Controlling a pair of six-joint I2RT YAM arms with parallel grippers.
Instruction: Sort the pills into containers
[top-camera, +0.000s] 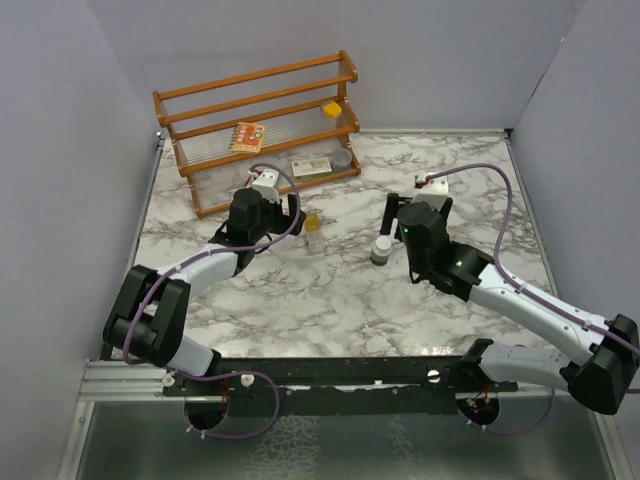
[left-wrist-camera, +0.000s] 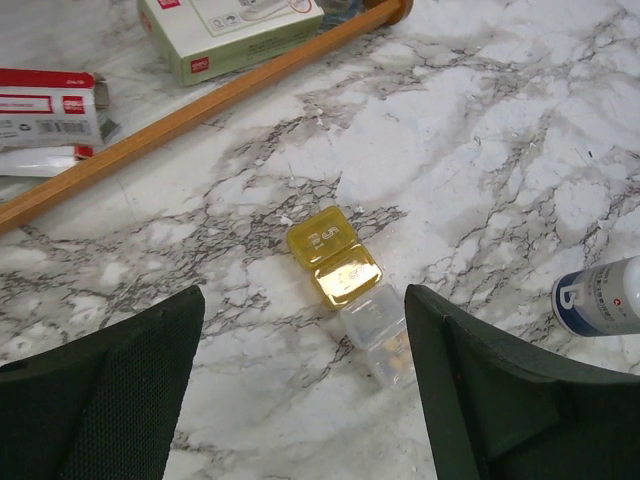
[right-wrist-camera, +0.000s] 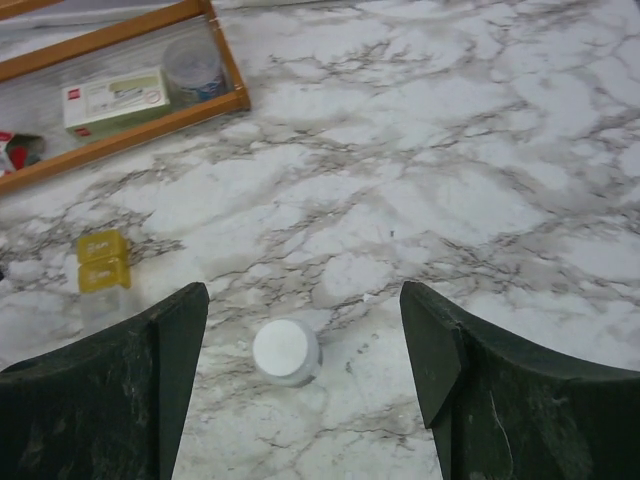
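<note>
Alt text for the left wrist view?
Open left gripper over a marble table, a small yellow-and-clear plastic container between its fingers. White bottle at the right edge; wooden rack rail and cardboard boxes top left.

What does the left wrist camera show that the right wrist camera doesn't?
Only the left wrist view shows the bottle's printed side and the red box's label. Only the right wrist view shows the bottle's white top from above and the whole tin. Both show the bottle, the yellow-lidded case, the green box, the rack rail and the marble table.
</note>
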